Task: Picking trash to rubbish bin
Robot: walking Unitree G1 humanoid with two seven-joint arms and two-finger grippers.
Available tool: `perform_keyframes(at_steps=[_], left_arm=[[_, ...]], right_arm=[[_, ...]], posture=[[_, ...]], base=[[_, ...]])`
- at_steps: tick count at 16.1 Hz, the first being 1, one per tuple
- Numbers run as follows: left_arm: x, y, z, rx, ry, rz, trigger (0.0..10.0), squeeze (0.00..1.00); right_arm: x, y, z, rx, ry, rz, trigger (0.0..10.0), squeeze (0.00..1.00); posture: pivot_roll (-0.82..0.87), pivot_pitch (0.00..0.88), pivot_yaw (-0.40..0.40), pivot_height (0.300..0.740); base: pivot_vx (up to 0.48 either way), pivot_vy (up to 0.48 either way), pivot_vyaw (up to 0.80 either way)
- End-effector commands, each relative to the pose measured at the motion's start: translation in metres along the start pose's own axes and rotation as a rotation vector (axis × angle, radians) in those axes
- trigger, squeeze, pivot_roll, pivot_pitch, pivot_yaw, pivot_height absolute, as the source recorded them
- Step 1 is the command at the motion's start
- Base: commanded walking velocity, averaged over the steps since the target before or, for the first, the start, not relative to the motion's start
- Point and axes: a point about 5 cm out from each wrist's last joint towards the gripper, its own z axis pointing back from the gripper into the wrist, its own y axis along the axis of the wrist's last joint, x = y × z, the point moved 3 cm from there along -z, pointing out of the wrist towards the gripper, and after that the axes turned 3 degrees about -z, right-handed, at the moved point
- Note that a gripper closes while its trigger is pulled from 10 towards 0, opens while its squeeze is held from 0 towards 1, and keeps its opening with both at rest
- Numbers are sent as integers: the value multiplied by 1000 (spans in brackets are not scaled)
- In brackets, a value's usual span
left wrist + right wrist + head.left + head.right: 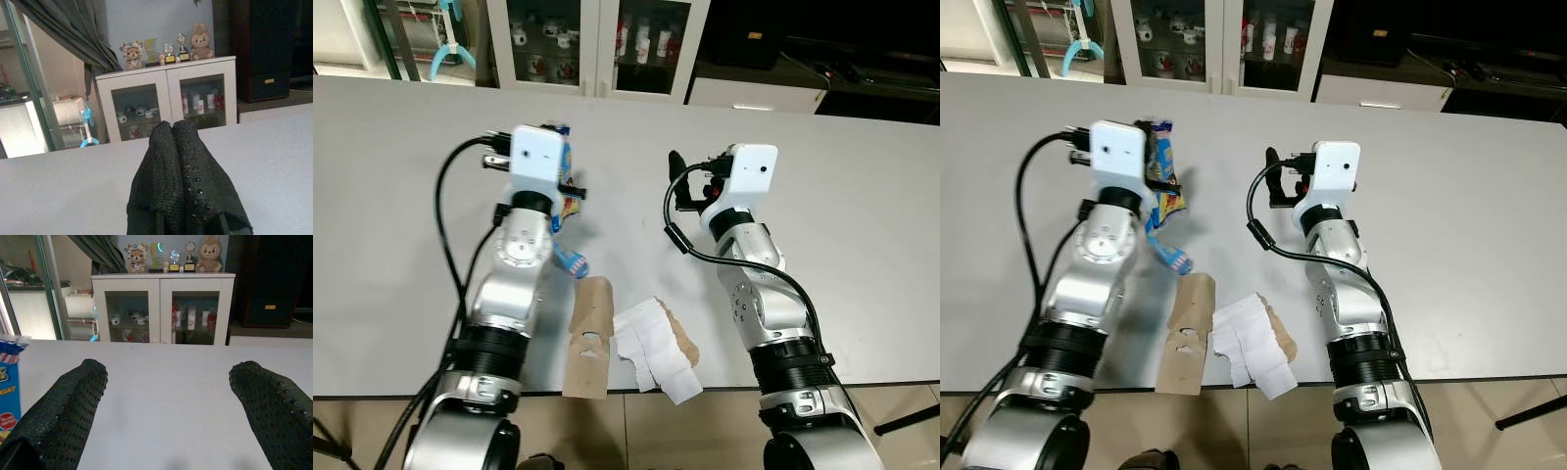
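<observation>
Your left gripper (1163,162) is clamped on a colourful snack wrapper (1165,201), held above the white tabletop (1469,196). The right gripper (171,396) hovers mid-table, jaws apart. Brown paper (588,338) and crumpled tissue (651,348) lie at the tabletop's near edge, uncollected.

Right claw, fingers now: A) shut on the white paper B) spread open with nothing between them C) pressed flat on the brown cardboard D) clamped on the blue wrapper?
B: the right wrist view shows the right claw with its two black fingers set wide apart and only bare white table between them.
</observation>
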Motion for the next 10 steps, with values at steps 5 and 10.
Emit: perform_keyframes(at_steps=[5, 10], left_arm=[[5, 14, -3, 66, 6, -49, 10000, 0], [2, 19, -4, 78, 8, 29, 10000, 0]], right_arm=[[3, 9, -3, 28, -6, -10, 10000, 0], [-1, 5, -3, 13, 15, -24, 10000, 0]], posture=[[-30, 38, -106, 740], [-29, 40, -105, 740]], base=[[0, 0, 0], [0, 0, 0]])
